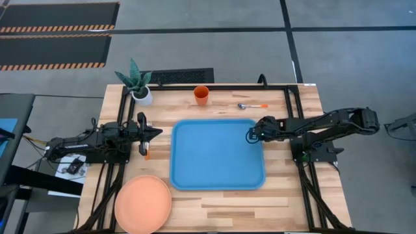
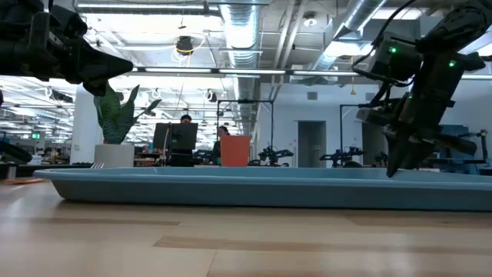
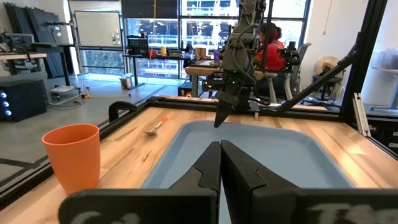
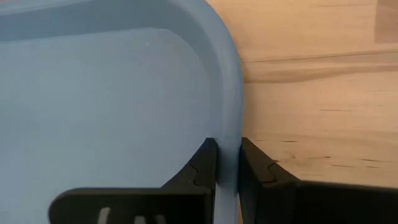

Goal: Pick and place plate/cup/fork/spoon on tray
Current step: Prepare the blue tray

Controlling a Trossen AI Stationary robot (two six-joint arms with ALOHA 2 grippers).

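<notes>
Gripping the tray [image 1: 218,156] by its right rim, the right gripper [image 1: 251,134] sits at the tray's edge nearest the right arm; in the right wrist view its two fingers [image 4: 202,171] stand one on each side of the blue rim [image 4: 231,81], pinched onto it. The low view shows the same gripper [image 2: 396,165] angled down onto the tray's rim [image 2: 254,188].

The left gripper [image 1: 155,132] hovers just beside the tray's left edge, above the table [image 1: 292,195]; the left wrist view shows its fingers [image 3: 208,165] pressed together with nothing between them, pointing across the tray [image 3: 280,155].

The fork [image 1: 147,151] lies on the table just left of the tray, under the left gripper, its orange handle and metal head showing. The plate [image 1: 142,204] rests near the tray's front left corner, apart from it. The cup [image 1: 201,95] stands upright behind the tray's back edge, and the spoon [image 1: 250,106] lies behind the tray too, right of the cup. A potted plant [image 1: 138,83] stands well left of the cup, beyond the tray's back left corner.
</notes>
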